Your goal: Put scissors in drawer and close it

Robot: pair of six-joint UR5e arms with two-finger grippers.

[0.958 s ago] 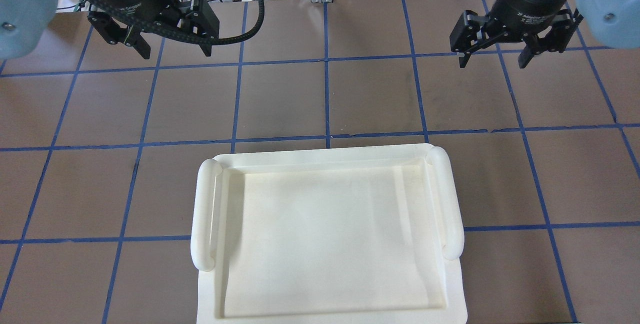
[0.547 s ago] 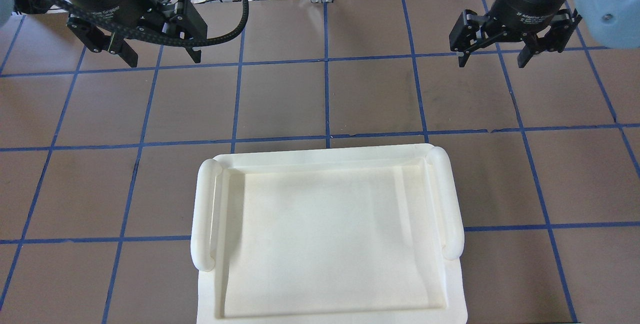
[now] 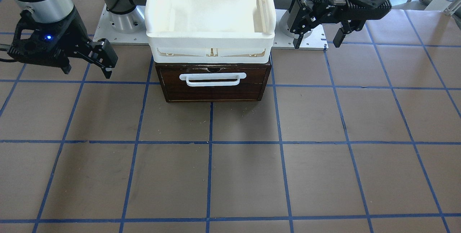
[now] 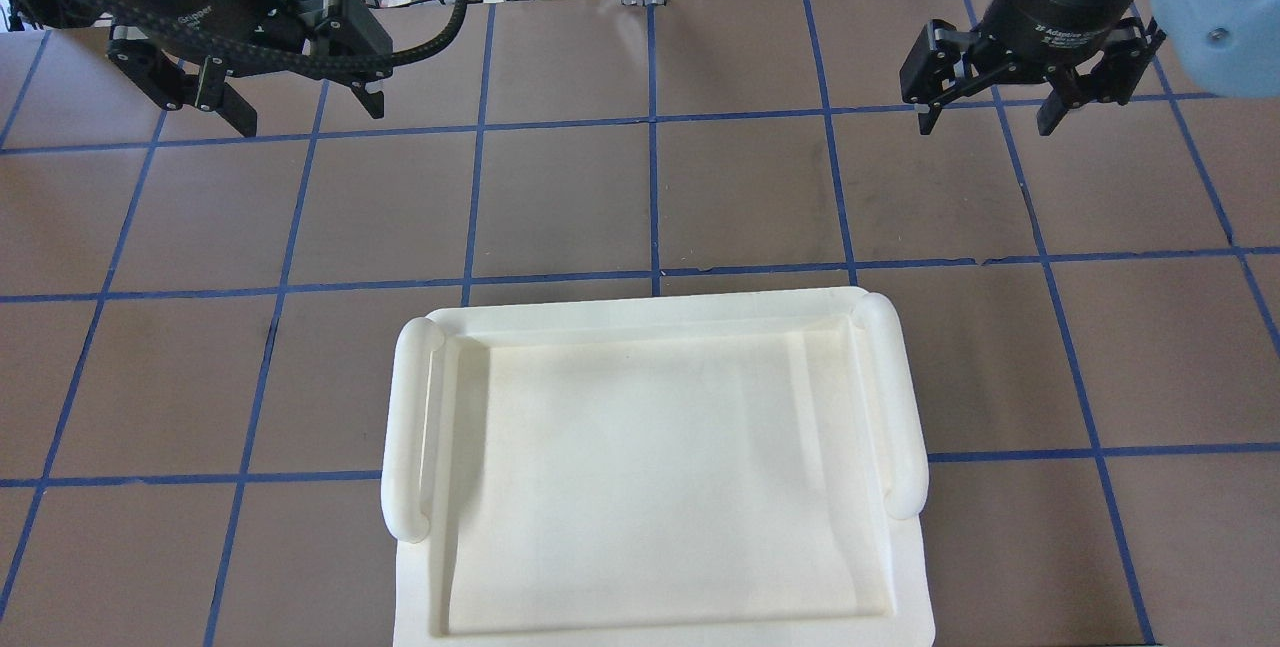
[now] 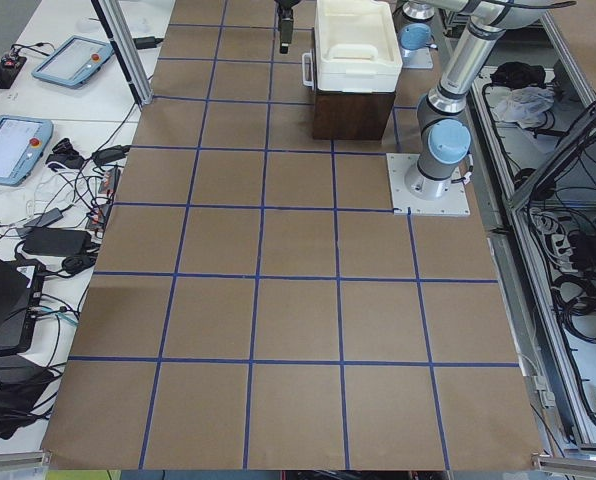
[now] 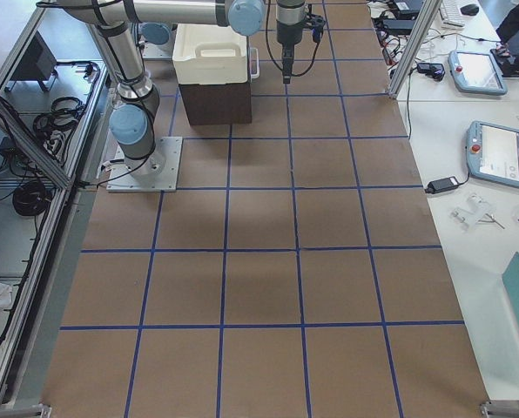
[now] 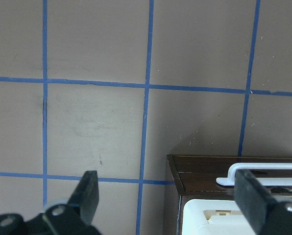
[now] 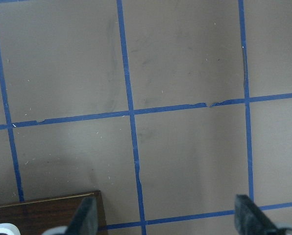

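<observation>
Dark brown wooden drawer (image 3: 212, 90), shut: stiff, probably best pulled by its white bar handle (image 3: 212, 79); left end effector (image 3: 317, 44) and right end effector (image 3: 87, 71) spread, empty.

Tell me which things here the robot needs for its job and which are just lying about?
For the job: the drawer, shut; its white handle; the left gripper and right gripper, both open and empty. The scissors show in no view.
Lying about: the white tray on top of the drawer.
</observation>
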